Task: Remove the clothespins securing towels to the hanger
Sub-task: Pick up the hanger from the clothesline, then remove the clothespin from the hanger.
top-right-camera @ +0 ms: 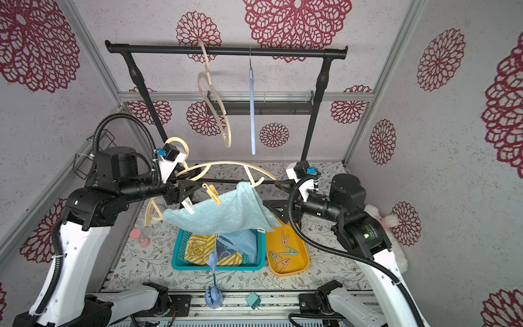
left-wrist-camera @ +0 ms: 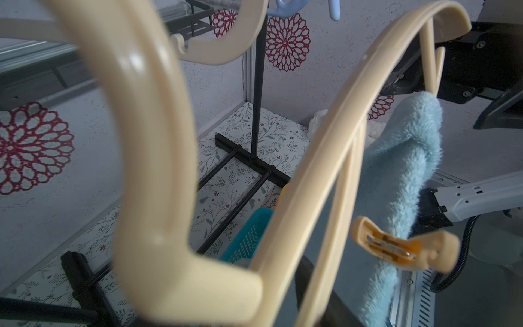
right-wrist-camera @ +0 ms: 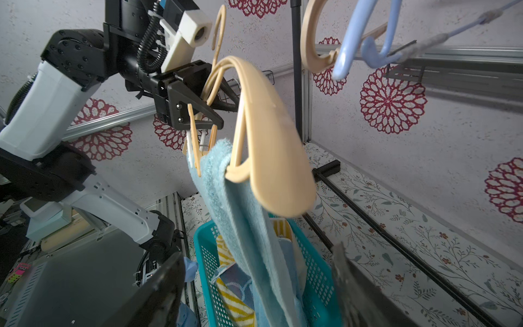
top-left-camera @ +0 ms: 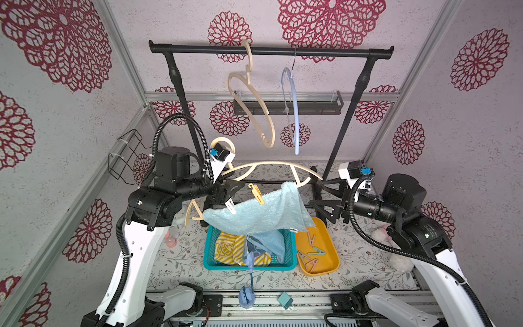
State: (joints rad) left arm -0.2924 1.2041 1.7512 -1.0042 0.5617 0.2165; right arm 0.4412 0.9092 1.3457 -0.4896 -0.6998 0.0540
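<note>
Orange-yellow clothespin [top-left-camera: 258,195] noted on top edge of light blue towel [top-left-camera: 263,216], long axis near upright, at 9 o'clock from wide-open, empty right pincer [top-left-camera: 313,193]; beige hanger [top-left-camera: 271,164] gripped by nearer left pincer [right-wrist-camera: 223,113].

We label the left arm [top-left-camera: 141,249], white moulded shells dotted with small round holes between black joint housings [top-left-camera: 152,206], and the matching right arm [top-left-camera: 441,283]. A black corrugated cable conduit [top-left-camera: 181,119] loops along each arm. Each white wrist camera housing [top-left-camera: 219,164] carries a blue connector [top-left-camera: 213,153]. The left gripper [right-wrist-camera: 229,114] has black triangular fingers [right-wrist-camera: 195,109] fixed with silver screw heads [right-wrist-camera: 179,106].
</note>
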